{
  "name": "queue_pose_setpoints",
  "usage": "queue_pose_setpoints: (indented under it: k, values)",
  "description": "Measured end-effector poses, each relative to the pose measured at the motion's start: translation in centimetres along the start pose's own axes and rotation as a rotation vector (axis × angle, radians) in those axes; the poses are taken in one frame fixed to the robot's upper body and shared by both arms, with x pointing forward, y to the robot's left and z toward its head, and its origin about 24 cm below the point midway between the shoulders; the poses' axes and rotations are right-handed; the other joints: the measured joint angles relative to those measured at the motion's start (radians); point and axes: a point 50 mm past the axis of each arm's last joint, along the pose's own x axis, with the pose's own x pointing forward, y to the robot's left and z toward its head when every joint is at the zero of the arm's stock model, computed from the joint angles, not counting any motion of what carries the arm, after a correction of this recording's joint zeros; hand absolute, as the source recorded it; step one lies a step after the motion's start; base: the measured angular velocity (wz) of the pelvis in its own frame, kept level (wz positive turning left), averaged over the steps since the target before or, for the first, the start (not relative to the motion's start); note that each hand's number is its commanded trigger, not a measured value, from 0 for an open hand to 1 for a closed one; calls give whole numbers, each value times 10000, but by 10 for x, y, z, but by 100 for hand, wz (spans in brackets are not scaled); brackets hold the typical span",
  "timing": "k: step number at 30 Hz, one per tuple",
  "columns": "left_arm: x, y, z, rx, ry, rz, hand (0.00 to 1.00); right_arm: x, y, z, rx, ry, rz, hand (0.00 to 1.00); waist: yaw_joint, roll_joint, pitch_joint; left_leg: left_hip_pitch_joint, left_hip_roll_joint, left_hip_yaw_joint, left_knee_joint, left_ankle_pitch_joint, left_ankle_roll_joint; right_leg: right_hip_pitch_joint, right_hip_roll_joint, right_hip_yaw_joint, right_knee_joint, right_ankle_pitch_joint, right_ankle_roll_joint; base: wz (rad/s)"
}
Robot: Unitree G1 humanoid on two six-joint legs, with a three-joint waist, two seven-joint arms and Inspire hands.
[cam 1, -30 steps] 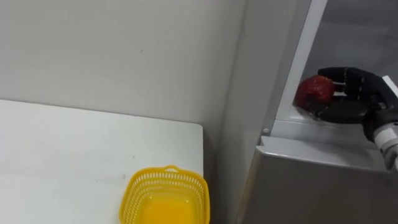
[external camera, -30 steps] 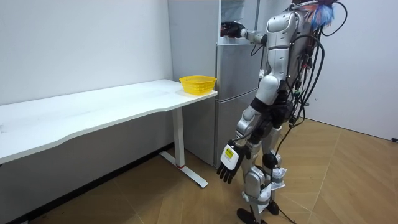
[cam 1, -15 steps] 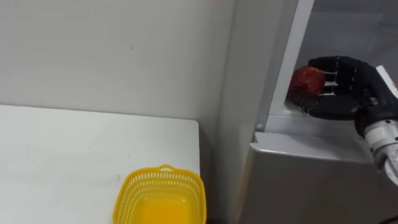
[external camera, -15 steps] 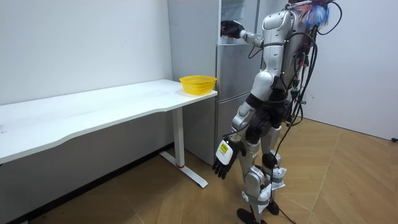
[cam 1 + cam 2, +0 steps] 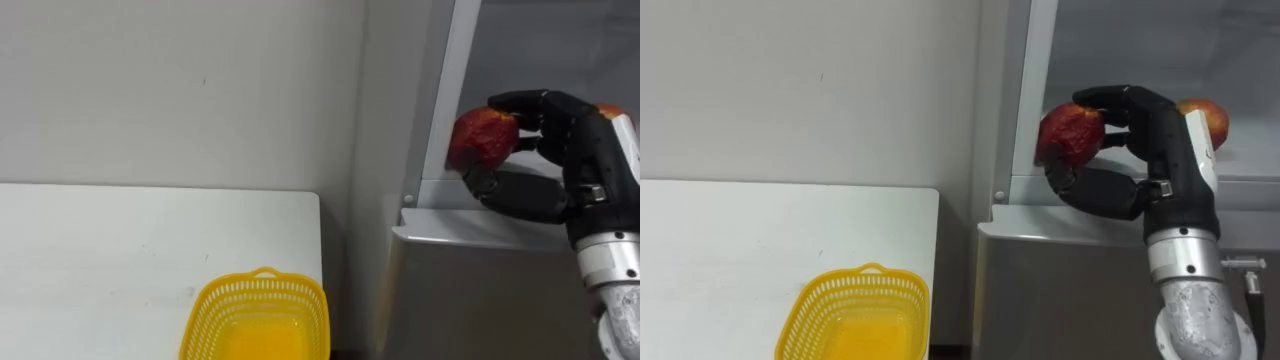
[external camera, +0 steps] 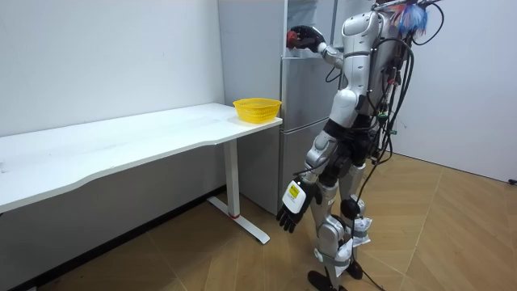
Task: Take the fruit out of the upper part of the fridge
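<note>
The right robot hand (image 5: 1162, 150) is clenched around a red apple (image 5: 1072, 132), with the fingers curled over its top and the thumb beneath. It holds the fruit at the mouth of the fridge's upper compartment, just above the sill (image 5: 470, 222) and close beside the white door frame (image 5: 447, 90) on the opening's left edge. A second apple (image 5: 1205, 120) sits on the shelf behind the wrist. The left robot hand (image 6: 292, 207) hangs by the thigh, fingers slack, holding nothing.

The step in hand looks like drawing the apple out of the compartment. That calls for a firm grip, since the fruit is round and sits toward the fingertips. The pull is best made straight back toward the body before any swing to the left, because the frame stands right beside the apple and a sideways move would likely knock it. A slight lift should clear the sill.

Open room lies to the left. The tabletop (image 5: 120, 250) is bare apart from a yellow basket (image 5: 300, 300) by its right edge, next to the fridge (image 5: 480, 300). The basket is empty and looks a likely drop point once the apple is clear of the frame.
</note>
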Motion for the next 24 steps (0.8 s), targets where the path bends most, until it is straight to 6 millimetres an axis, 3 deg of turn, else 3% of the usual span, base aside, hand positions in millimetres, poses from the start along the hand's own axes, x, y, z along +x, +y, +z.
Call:
queue_pose_setpoints:
  k: [7,12,18,24]
  values:
    - [-1,-9,-11,-6,230,-96,0,-19,3,38,-829,-2277,-1227,100,-83,71,9,42,3,97,-68,0,0,-10,40,185,1,0,0,-3]
    - [-2,-16,-13,89,327,-244,0,-31,9,53,-1227,-3552,-1657,100,-91,47,0,148,18,257,-98,0,0,12,48,280,-2,0,1,-8]
    - [0,-18,-6,280,46,-369,0,-41,19,66,-1946,-4750,-1450,100,-18,-87,-7,145,36,415,-110,-1,-1,-28,80,416,-26,-3,3,-6]
    - [2,-15,3,600,-190,-429,0,-54,28,86,-1378,-5843,-1319,100,200,-302,-8,54,61,443,-147,-3,-6,-148,104,469,-28,-1,1,-3]
